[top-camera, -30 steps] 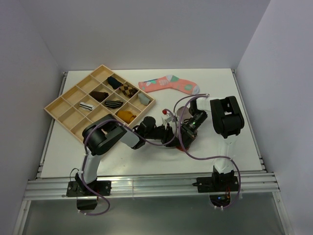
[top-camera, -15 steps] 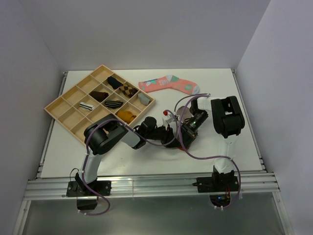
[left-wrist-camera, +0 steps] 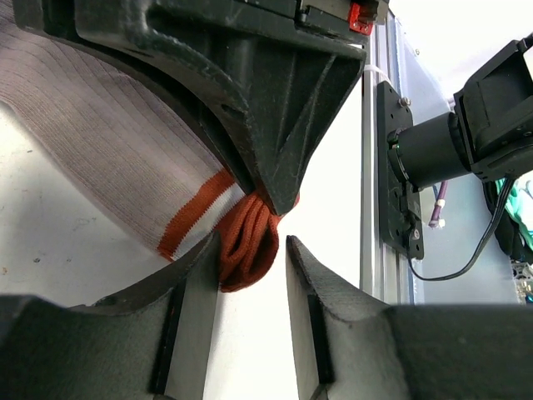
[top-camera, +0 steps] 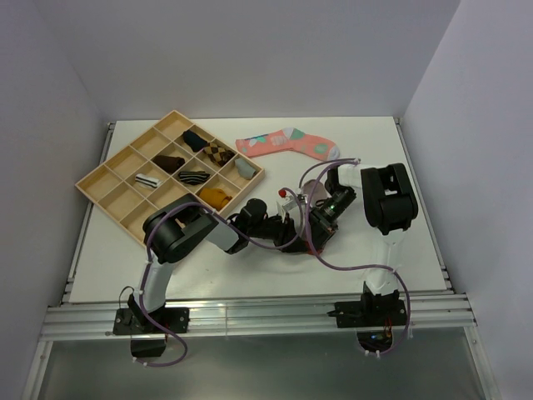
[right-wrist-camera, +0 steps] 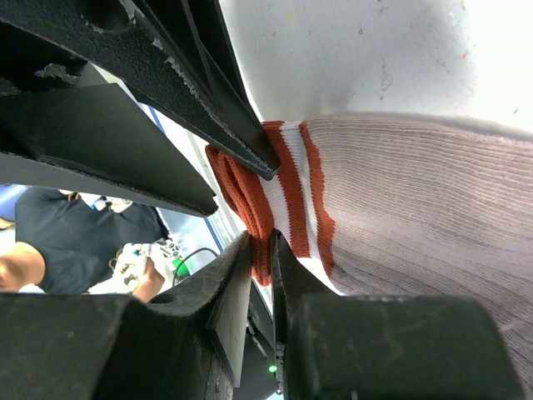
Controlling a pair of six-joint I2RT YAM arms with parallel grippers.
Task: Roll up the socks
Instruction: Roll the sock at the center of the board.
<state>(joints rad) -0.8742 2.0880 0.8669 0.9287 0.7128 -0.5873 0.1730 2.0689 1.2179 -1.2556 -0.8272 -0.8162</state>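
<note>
From my seat, both arms are folded in over the middle of the white table (top-camera: 208, 267), wrists nearly nose to nose, so the overhead camera hides what sits between them. The wrist cameras do the work here.

On the left wrist feed I see the taupe-brown ribbed fabric sock (left-wrist-camera: 108, 142) lying flat on the table, its body running off to the upper left. Its rust-red cuff (left-wrist-camera: 248, 242), set off by a white band and a thin red stripe, is bunched into a small fold. The left gripper (left-wrist-camera: 252, 243) straddles that fold with its jaws partly spread: the fold rests against one pad, and I can see a sliver of table between it and the other. From above, the tips of the other arm's fingers come down onto the same fold.

On the right wrist feed, the right gripper (right-wrist-camera: 260, 240) has its jaws drawn nearly together, pinching the edge of the red cuff (only a thin fold of fabric sits between the fingers). I cannot pick out the white ankle sock in any view.

Far left stands a light wooden compartment tray (top-camera: 106, 179) with rolled sock bundles (top-camera: 196, 177) in several cells. A long coral-pink sock with teal and white patches (top-camera: 287, 143) lies flat near the back edge, well apart from the grippers.
</note>
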